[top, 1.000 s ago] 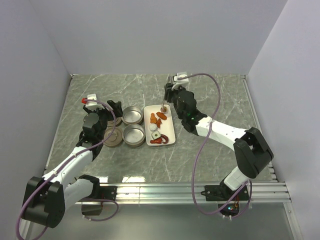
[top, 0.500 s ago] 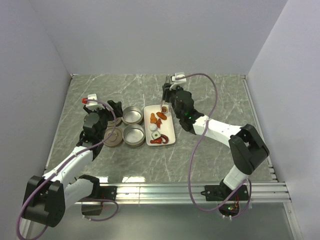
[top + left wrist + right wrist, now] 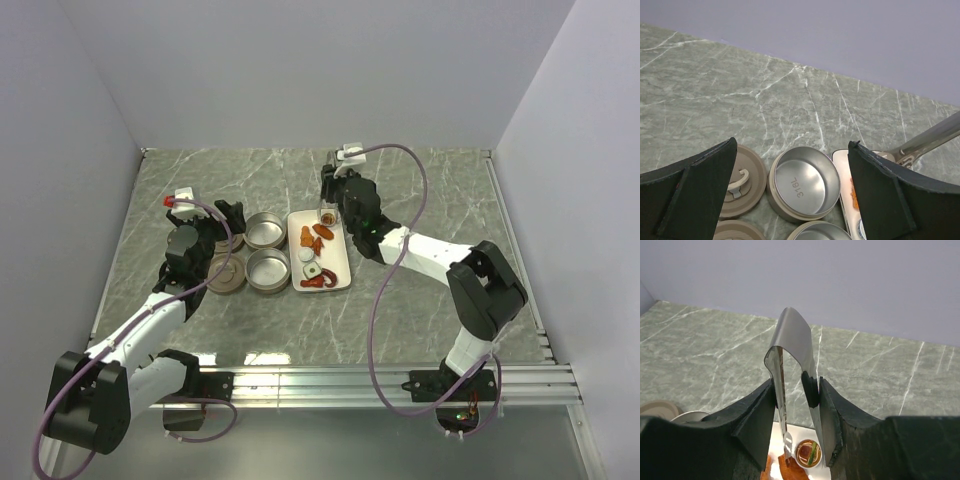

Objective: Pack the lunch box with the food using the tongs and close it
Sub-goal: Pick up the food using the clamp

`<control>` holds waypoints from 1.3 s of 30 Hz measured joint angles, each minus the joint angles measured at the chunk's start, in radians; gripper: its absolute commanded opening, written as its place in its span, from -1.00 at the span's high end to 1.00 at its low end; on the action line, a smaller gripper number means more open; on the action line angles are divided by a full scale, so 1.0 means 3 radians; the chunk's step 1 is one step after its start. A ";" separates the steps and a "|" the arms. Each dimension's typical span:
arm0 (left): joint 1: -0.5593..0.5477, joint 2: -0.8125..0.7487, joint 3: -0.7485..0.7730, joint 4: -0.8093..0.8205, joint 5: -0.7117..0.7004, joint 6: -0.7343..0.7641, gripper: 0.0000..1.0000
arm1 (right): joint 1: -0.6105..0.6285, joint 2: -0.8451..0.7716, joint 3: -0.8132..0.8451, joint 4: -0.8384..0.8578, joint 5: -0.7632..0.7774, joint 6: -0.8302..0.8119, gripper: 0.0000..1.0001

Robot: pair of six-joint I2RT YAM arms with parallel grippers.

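The lunch box is two open round metal tins (image 3: 265, 230) (image 3: 268, 270) left of the white tray; their handled lids (image 3: 225, 276) lie further left. In the left wrist view the far tin (image 3: 805, 182) and a lid (image 3: 737, 177) sit between my left gripper's (image 3: 792, 145) wide open fingers. The food (image 3: 316, 250), orange and red pieces with a white slice, lies on the tray. My right gripper (image 3: 796, 385) is shut on the tongs (image 3: 782, 390), joined end up. Their tips hang either side of a small round brown-centred piece (image 3: 807, 452) at the tray's far end.
The white tray (image 3: 341, 262) stands lengthwise right of the tins. Grey walls close in the marble table on three sides. The right arm's cable (image 3: 400, 200) loops above the table's right half. The left gripper (image 3: 230, 215) hovers just left of the far tin.
My right gripper and forearm have swung a little to the left, with the tongs' tips staying over the tray's far end. The left arm has not moved.
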 measured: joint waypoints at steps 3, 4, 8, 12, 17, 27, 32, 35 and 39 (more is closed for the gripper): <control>0.0000 0.0001 0.0000 0.0003 0.0000 0.0000 -0.99 | 0.0000 0.0000 0.0031 -0.0005 0.0020 -0.0001 0.12; 0.0000 0.0001 0.0000 0.0003 0.0000 0.0000 -0.99 | 0.0000 0.0001 0.0041 -0.0009 0.0025 -0.0003 0.17; 0.0000 0.0001 0.0000 0.0003 0.0000 0.0000 -0.99 | 0.0000 0.0018 0.0055 -0.0017 0.0045 -0.0010 0.30; 0.0000 0.0001 0.0000 0.0003 0.0000 0.0000 -0.99 | 0.0000 0.0051 0.0074 -0.0032 0.0047 -0.0015 0.31; 0.0000 0.0000 0.0000 0.0003 0.0000 0.0000 -0.99 | 0.0006 0.0100 0.0140 -0.0075 0.0051 -0.0020 0.35; 0.0000 0.0000 0.0000 0.0004 0.0000 0.0000 -0.99 | 0.0103 0.0200 0.0266 -0.0122 0.0200 -0.0175 0.64; 0.0000 0.0000 0.0000 0.0004 0.0000 0.0000 -0.99 | 0.0149 0.0188 0.0266 -0.0134 0.0244 -0.0240 0.66; 0.0000 0.0000 0.0000 0.0004 0.0000 0.0000 -0.99 | 0.0174 0.0177 0.0266 -0.0151 0.0253 -0.0262 0.66; 0.0000 0.0000 0.0000 0.0004 0.0000 0.0000 -0.99 | 0.0215 0.0151 0.0266 -0.0177 0.0266 -0.0299 0.67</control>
